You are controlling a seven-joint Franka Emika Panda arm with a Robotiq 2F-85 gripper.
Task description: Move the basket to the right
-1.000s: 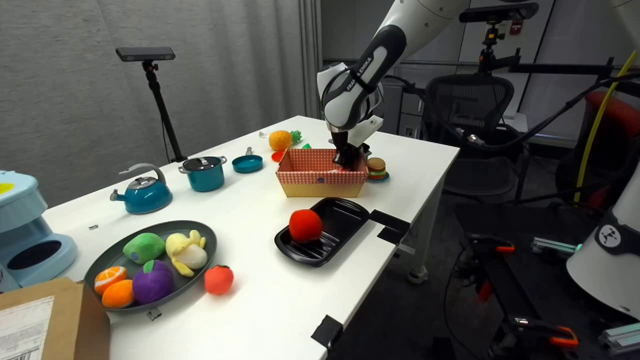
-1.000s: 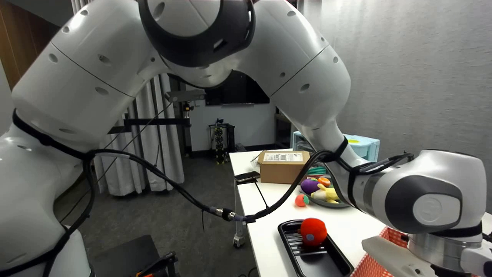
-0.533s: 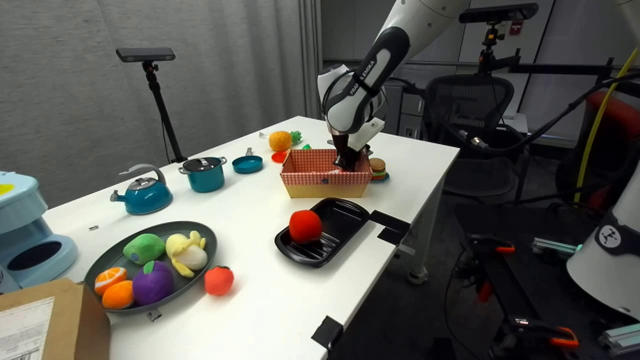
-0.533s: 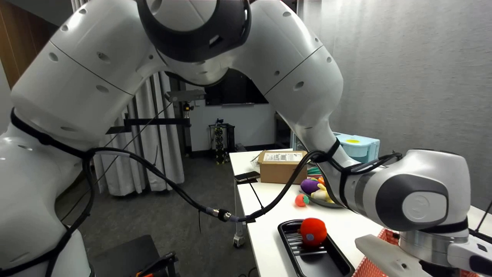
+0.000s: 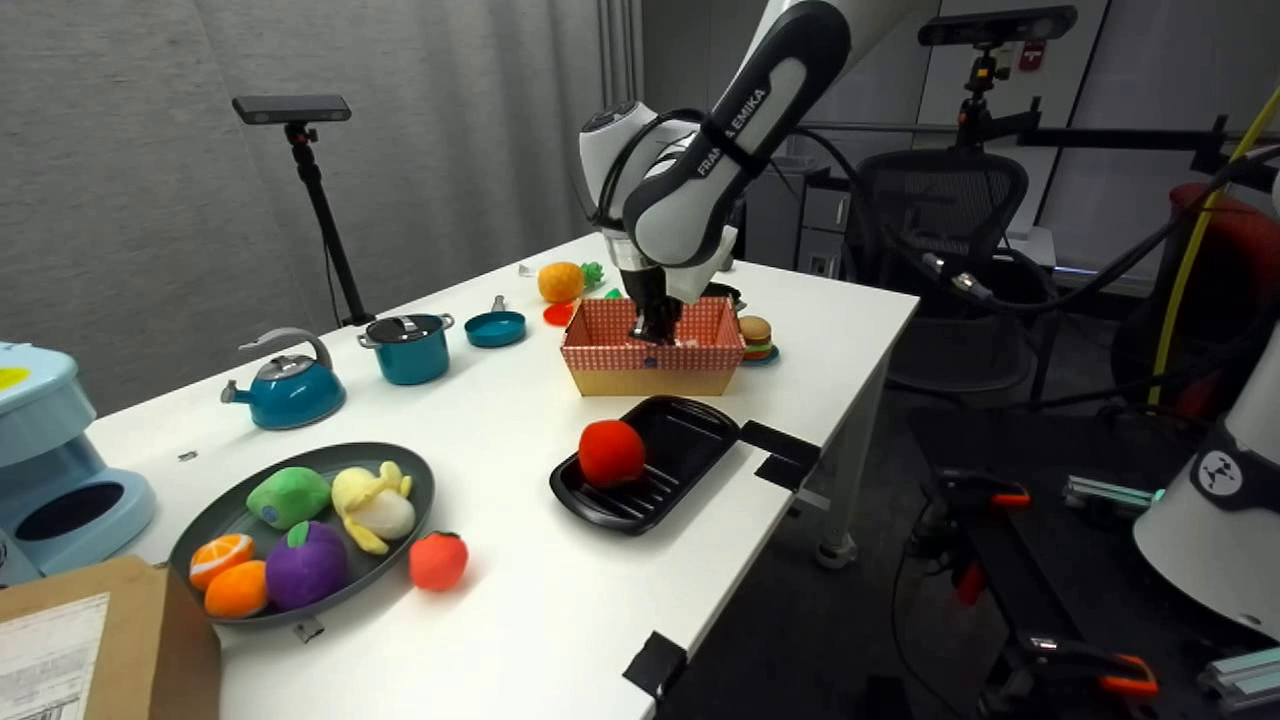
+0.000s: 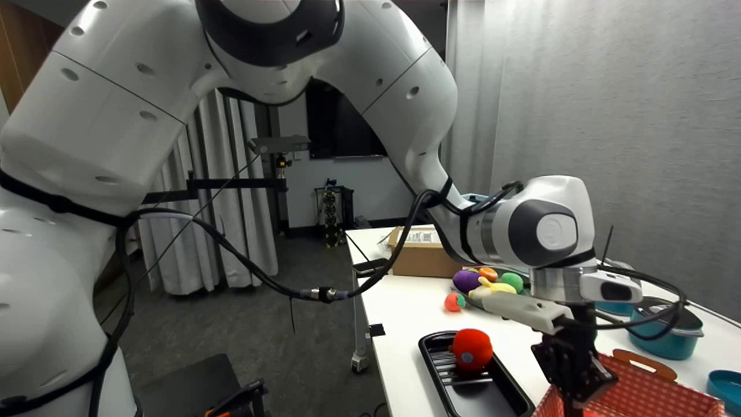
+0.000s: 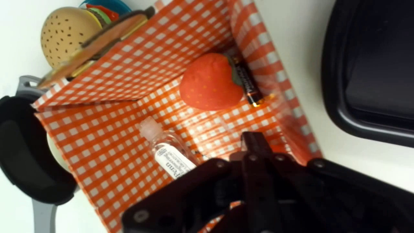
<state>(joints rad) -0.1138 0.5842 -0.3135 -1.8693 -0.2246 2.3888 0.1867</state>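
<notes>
At eleven o'clock from my jaws, wrist view, a strawberry (image 7: 209, 83) lies inside the checked basket (image 5: 650, 376); jaws noted narrow, together, over its floor.

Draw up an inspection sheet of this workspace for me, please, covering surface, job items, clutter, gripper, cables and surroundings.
Surface: white table, black tape at its edge.
Job's things: checkered basket, upright, holding a toy strawberry, a clear bottle and what looks like a battery.
Clutter: toy burger close beside the basket; black tray with a red fruit; dark round dish of toy fruit; kettle; pot; cardboard box.
Gripper: appears shut, reaching down inside the basket; contact with it cannot be judged.
Cables: black cable strapped to the arm, sagging in a loop; snags: nothing seen.
Surroundings: camera on a stand, office chair, grey curtain.
Spills: nothing seen.
</notes>
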